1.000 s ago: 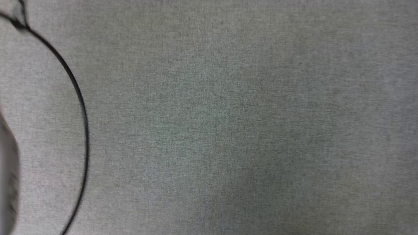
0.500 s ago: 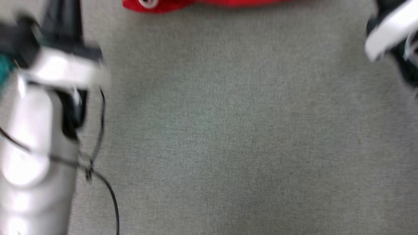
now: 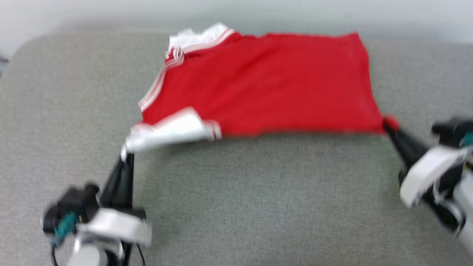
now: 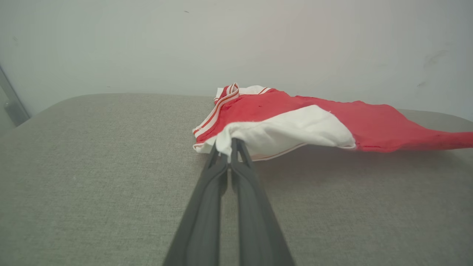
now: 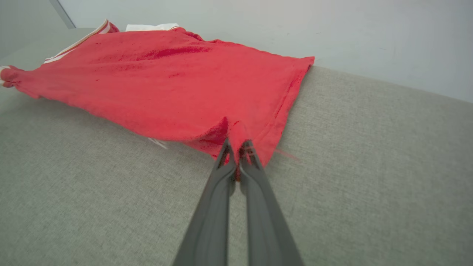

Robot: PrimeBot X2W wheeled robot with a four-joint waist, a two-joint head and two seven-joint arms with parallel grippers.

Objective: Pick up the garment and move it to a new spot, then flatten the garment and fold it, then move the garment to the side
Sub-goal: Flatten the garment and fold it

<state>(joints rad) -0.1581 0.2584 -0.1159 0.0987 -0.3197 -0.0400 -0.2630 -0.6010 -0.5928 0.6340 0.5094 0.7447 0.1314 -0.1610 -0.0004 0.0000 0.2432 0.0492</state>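
Head view, left end effector (image 3: 125,156) pinching garment (image 3: 266,81) sleeve, right end effector (image 3: 387,127) pinching hem

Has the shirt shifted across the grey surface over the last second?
Cannot tell: the head camera itself swung, and the earlier pictures show no edge of the surface to judge the shirt against.

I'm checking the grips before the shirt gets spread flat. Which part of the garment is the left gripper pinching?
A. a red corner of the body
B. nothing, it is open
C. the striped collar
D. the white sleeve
D: in the left wrist view the left gripper has its jaws shut on the edge of the white sleeve of the garment, while the right gripper pinches a red corner.
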